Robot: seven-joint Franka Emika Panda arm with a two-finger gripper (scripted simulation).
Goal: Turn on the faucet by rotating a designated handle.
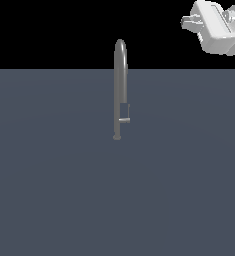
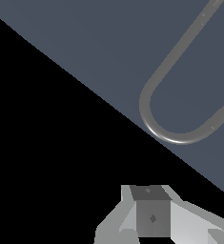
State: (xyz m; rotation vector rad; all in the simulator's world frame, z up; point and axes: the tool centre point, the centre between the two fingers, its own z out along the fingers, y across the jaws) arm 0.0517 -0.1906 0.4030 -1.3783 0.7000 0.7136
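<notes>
The faucet (image 1: 120, 85) is a tall slim grey post with an arched top, standing upright on the dark grey floor (image 1: 49, 190) in the middle of the exterior view. The handle (image 1: 124, 120) is a short grey stub jutting toward the exterior view's right from the post's lower part. My gripper (image 1: 185, 21) hangs high at the exterior view's upper right, well apart from the faucet, with its fingers together and nothing between them. In the wrist view the gripper (image 2: 150, 190) shows as one closed block, and the faucet's arched tube (image 2: 173, 138) lies beyond it. The handle is out of the wrist view.
The flat dark grey floor spreads around the faucet on all sides. Beyond its far edge there is only black background. No other objects show in either view.
</notes>
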